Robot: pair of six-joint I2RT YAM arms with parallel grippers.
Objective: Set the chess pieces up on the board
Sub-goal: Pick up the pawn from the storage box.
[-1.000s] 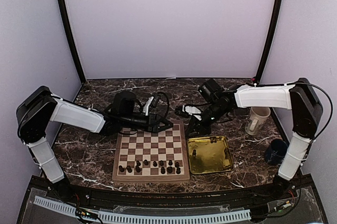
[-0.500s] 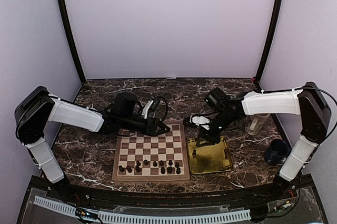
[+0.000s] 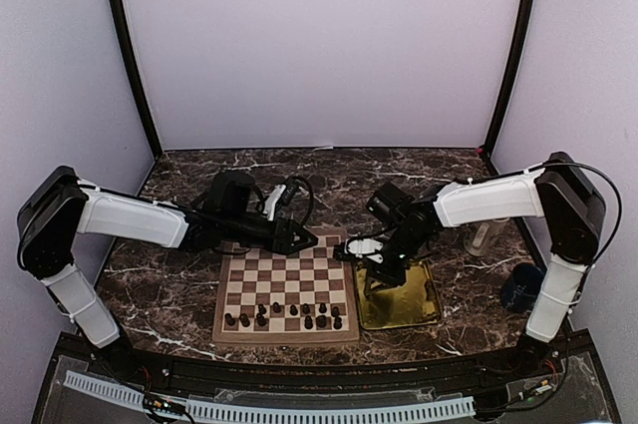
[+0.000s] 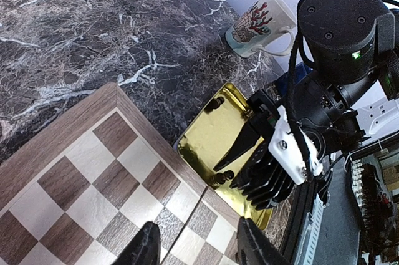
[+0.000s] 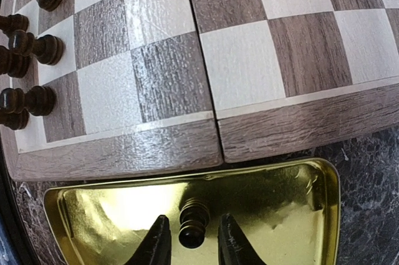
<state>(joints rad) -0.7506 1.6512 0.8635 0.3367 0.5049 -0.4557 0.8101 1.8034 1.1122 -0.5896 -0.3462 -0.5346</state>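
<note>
Movement noted: the right gripper (image 5: pixel 192 239) has swung from beyond the board's (image 5: pixel 156 72) far corner down into the gold tray (image 5: pixel 293 227). Its jaws stand narrow astride one chess piece (image 5: pixel 194 214), slim gaps either side; a pick appears imminent, not made. Placed pieces (image 3: pixel 289 316) occupy the board's near rows. The left gripper (image 4: pixel 196 249) hangs half-open, empty, over the far edge.
</note>
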